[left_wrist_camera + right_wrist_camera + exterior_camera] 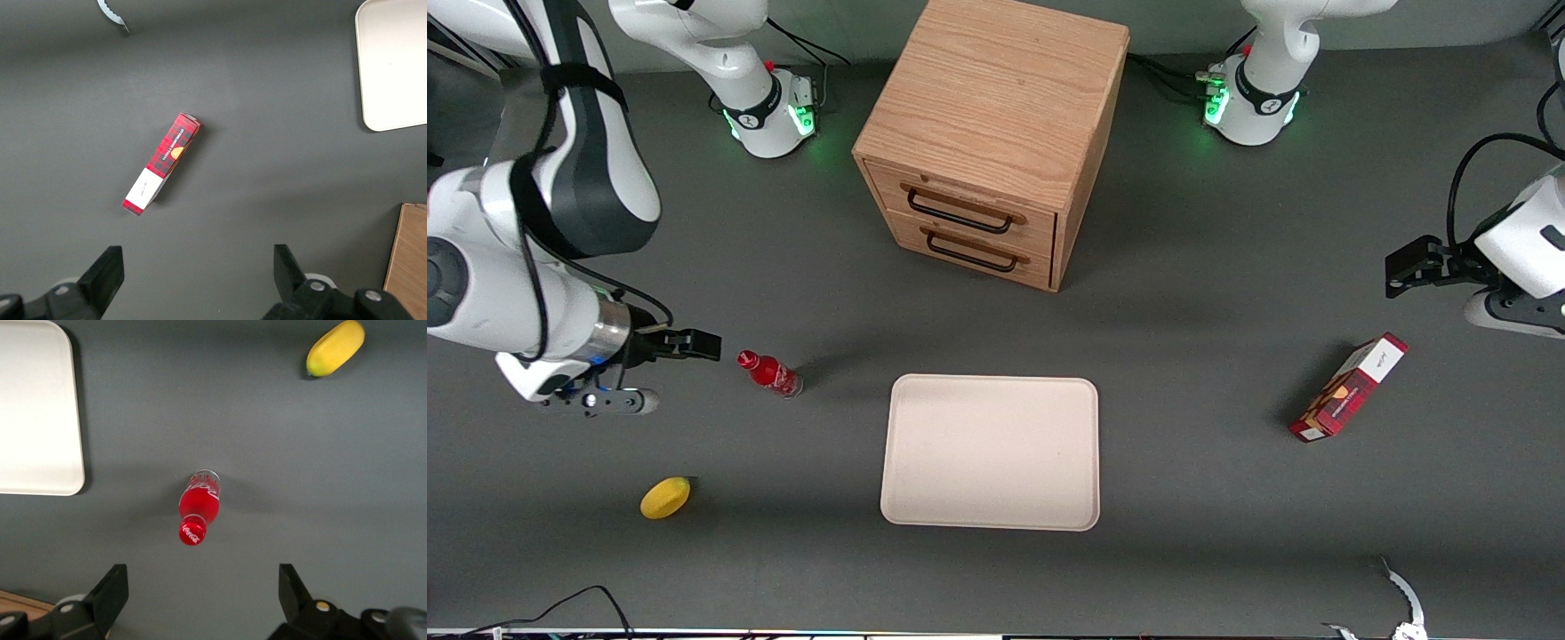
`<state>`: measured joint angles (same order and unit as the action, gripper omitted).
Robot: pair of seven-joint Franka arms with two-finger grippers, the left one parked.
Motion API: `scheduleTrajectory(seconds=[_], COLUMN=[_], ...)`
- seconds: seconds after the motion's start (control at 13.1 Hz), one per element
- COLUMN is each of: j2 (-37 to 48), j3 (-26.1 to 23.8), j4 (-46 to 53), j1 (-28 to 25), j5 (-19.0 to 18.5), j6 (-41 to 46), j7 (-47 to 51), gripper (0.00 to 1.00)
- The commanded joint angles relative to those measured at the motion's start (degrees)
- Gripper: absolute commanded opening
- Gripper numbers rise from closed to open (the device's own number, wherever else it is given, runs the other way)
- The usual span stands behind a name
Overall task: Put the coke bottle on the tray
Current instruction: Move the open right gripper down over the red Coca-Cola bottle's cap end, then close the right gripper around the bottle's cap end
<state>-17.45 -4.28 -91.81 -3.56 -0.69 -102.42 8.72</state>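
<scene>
One coke bottle (770, 372), one tray (991, 452), one lemon (665, 497), one red box (1348, 388), one two-drawer cabinet (991, 133), one gripper (660, 369) above the table.

Even, diffuse overhead lighting on the matte dark-grey desk (1209, 373). Soft shadows fall beside the oak-veneer two-drawer cabinet (996, 116) and the small red coke bottle (770, 373). All views sharp; green indicator glow at upper arm bases. The right arm's gripper (203, 593) is unblurred.

Your pincer (203, 590) hangs spread wide above the small red coke bottle (199, 506) standing on the dark grey counter (267, 440), between cream-beige tray (37, 413) and yellow lemon (335, 347).
</scene>
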Motion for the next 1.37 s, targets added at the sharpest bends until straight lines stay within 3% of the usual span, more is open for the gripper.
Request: scheduleTrajectory(seconds=[0.0,0.46,0.84,1.07,1.3], j2=[2.60,4.61,4.44,4.27,4.27], j3=[-0.02,-1.87,-1.96,-1.96,-1.96], j4=[-7.93,-21.11,-24.30,-24.30,-24.39], j1=[-0.39,-0.13,-0.22,-0.30,-0.30], j5=[0.87,-0.62,-2.38,-2.38,-2.38], j6=[-6.98,-21.04,-25.02,-25.46,-25.46], j7=[-1.60,-1.86,-1.87,-1.87,-1.87], gripper=[1.00,1.00,0.93,0.64,0.24])
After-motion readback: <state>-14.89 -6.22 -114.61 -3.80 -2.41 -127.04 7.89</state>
